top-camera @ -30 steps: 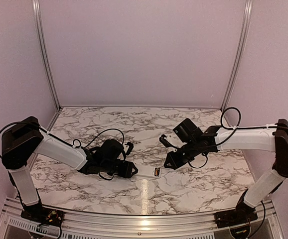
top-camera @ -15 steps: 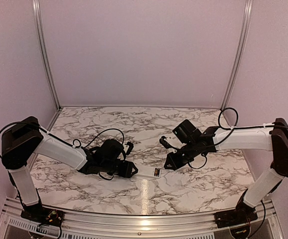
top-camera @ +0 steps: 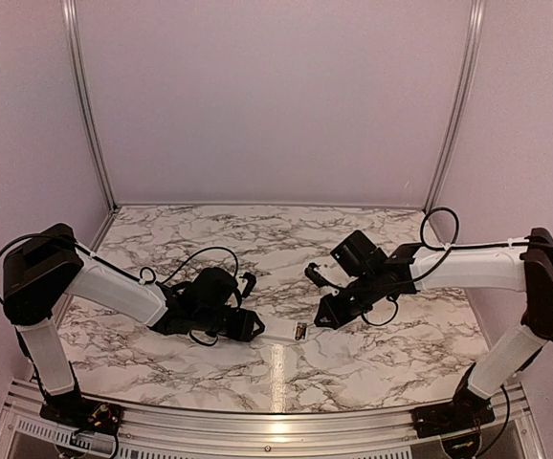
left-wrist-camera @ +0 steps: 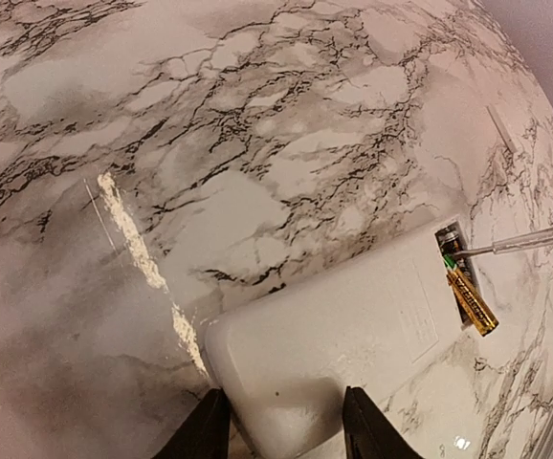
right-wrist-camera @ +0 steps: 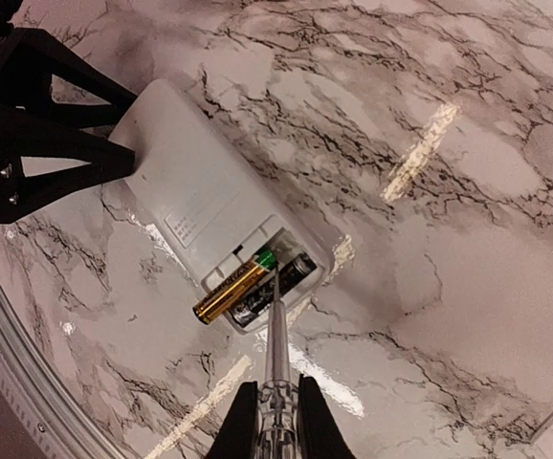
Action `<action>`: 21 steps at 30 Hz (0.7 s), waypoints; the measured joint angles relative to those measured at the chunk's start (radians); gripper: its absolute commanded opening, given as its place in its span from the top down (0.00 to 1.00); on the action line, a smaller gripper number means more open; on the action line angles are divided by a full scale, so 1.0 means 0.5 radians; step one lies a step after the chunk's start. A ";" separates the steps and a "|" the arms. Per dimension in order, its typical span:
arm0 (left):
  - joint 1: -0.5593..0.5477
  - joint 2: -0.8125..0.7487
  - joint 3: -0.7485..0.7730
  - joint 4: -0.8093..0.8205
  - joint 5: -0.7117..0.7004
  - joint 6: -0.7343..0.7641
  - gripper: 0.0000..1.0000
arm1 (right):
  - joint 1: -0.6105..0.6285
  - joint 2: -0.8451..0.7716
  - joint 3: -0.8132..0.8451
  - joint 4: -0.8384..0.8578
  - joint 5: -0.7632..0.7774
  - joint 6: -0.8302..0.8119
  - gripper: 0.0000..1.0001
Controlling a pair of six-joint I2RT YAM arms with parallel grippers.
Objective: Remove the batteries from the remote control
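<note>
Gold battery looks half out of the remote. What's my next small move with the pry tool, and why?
Probably nudge the orange-gold battery clear with the rod: its end pokes past the edge of the remote control, while the dark battery lies seated beside the rod's tip. The left gripper clamps the other end, so it should hold.

The flat white rectangular plastic remote control (right-wrist-camera: 200, 191) has a smooth, satin casing. The orange-gold battery (right-wrist-camera: 231, 290) carries a shiny metallic wrap; the dark battery (right-wrist-camera: 275, 287) is glossy. The thin grey rod (right-wrist-camera: 276, 339) looks metallic, its handle clear plastic. The marble-patterned table top (right-wrist-camera: 506, 239) is smooth and glossy.
</note>
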 measured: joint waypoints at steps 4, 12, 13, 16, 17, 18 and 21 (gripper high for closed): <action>-0.001 0.000 0.001 0.002 -0.002 0.000 0.58 | 0.066 -0.030 -0.001 -0.013 -0.043 0.001 1.00; -0.007 0.000 0.001 0.001 -0.005 0.000 0.58 | 0.214 -0.067 -0.001 0.040 -0.143 0.008 1.00; -0.008 0.000 0.000 0.001 -0.005 0.000 0.58 | 0.214 -0.070 -0.001 0.040 -0.140 0.010 1.00; -0.009 0.000 0.001 0.001 -0.008 0.000 0.58 | 0.214 -0.080 -0.001 0.037 -0.120 0.017 1.00; -0.009 0.000 0.001 0.001 -0.009 0.000 0.58 | 0.214 -0.086 -0.001 0.034 -0.111 0.021 1.00; -0.010 0.000 0.001 0.001 -0.011 0.000 0.58 | 0.214 -0.099 -0.001 0.029 -0.087 0.030 1.00; -0.011 0.000 0.001 0.001 -0.014 0.000 0.58 | 0.213 -0.175 -0.001 0.016 -0.009 0.055 1.00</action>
